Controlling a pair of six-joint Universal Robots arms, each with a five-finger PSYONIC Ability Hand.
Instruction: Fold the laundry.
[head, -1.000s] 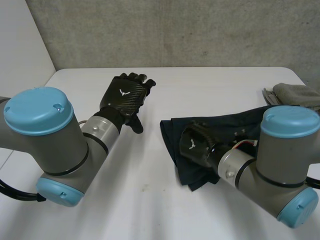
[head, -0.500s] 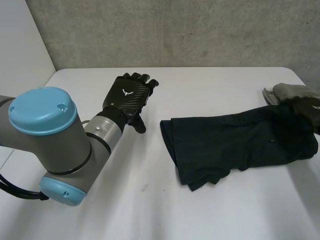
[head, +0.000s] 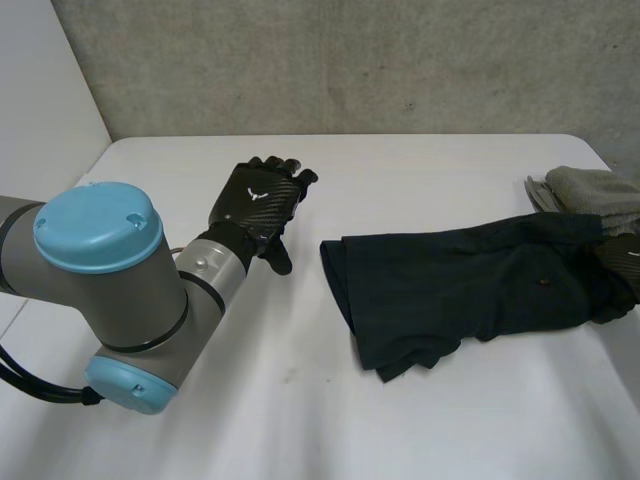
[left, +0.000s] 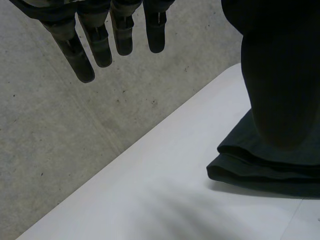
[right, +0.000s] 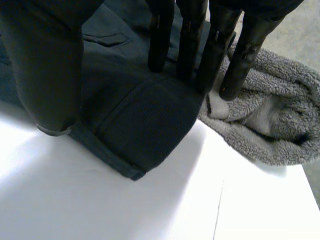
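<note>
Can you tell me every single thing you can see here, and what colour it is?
dark garment: one, dark blue, lying bunched on the right half of the table.
grey towel: one, grey and fluffy, at the table's far right edge, right beside the dark garment's end.
table: one, white, under everything.
wall: one, grey concrete, behind the table.
left arm: one, grey with a light-blue cap, at the near left.
left hand: one, black, fingers straight, over the table's left half, apart from the garment.
right hand: one, black, fingers straight, at the garment's end by the towel.
</note>
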